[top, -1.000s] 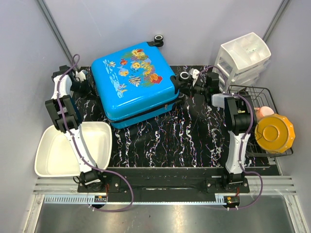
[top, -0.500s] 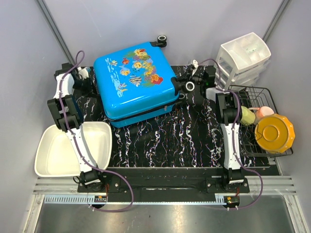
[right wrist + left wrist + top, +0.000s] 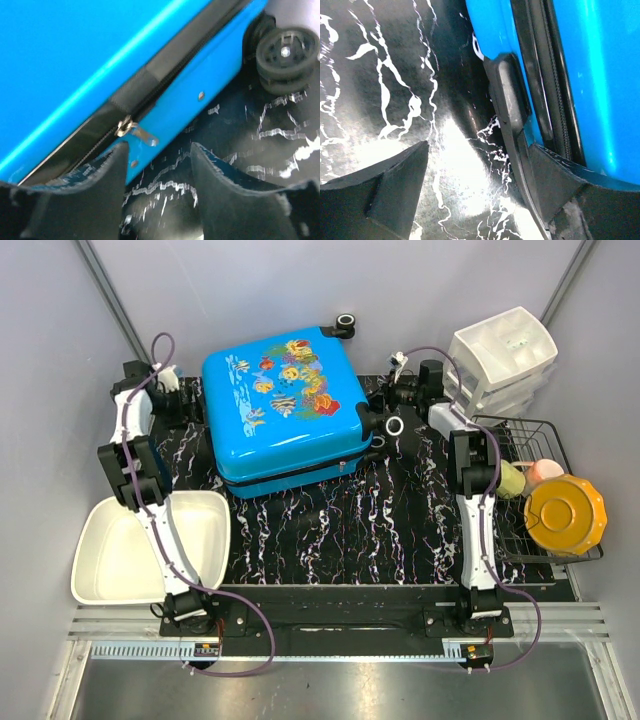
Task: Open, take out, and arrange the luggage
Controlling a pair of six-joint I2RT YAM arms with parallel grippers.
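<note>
The bright-blue fish-print luggage [image 3: 285, 405] lies flat and zipped shut on the black marbled mat [image 3: 380, 520], with black wheels [image 3: 395, 425] on its right side. My left gripper [image 3: 190, 405] is open at the luggage's left side. In the left wrist view my left gripper [image 3: 477, 170] spans bare mat, its right finger [image 3: 560, 180] beside a black side handle [image 3: 507, 100] and the blue shell [image 3: 600, 75]. My right gripper [image 3: 385, 402] is open at the right side. In the right wrist view my right gripper [image 3: 159, 150] sits just below the zipper pull [image 3: 137, 131], near a wheel [image 3: 285, 52].
A white plastic tub [image 3: 140, 550] sits at the front left, on the mat. A white drawer unit [image 3: 500, 355] stands at the back right. In front of it a wire basket [image 3: 520, 422] holds a yellow lid [image 3: 565, 512] and small cups.
Both grippers have gone from shut to open. The luggage has slid a little to the right and towards the back, and the right wrist has swung back towards the drawers.
</note>
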